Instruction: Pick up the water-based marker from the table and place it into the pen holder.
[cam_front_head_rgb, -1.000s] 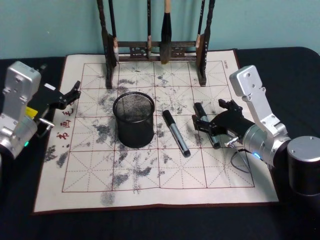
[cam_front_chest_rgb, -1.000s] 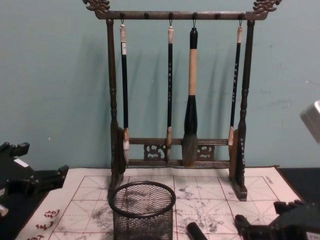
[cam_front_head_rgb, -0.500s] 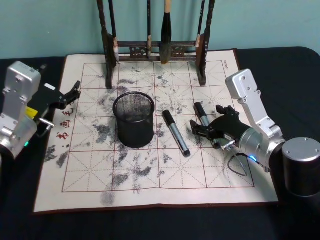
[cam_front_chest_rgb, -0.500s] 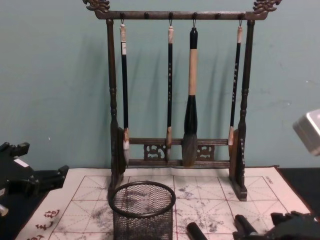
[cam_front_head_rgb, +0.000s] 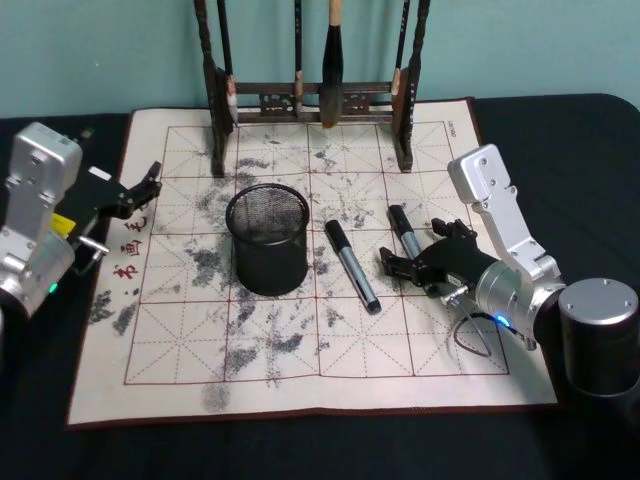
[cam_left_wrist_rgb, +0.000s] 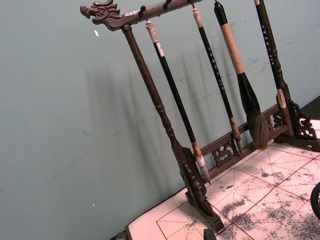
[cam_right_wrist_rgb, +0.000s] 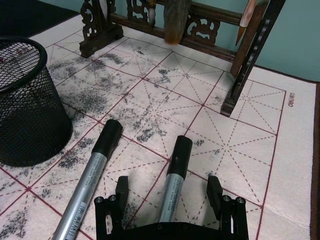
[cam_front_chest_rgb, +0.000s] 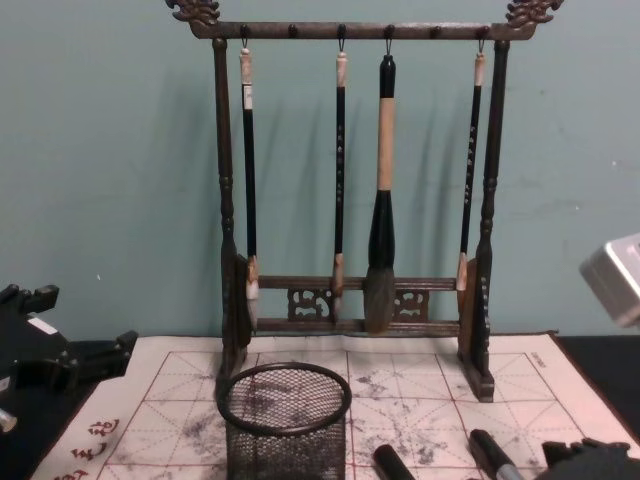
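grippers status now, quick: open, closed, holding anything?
Left gripper: open, empty, at the mat's left edge.
Right gripper: open, low over the mat, straddling the marker, not gripping it yet.

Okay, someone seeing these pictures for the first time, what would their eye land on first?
Probably the tall wooden brush rack with four hanging brushes at the back of the ink-blotched grid mat. Next, the right end effector, open astride the right-hand marker, with a second marker between it and the black mesh pen holder; the left end effector sits at the mat's left edge.
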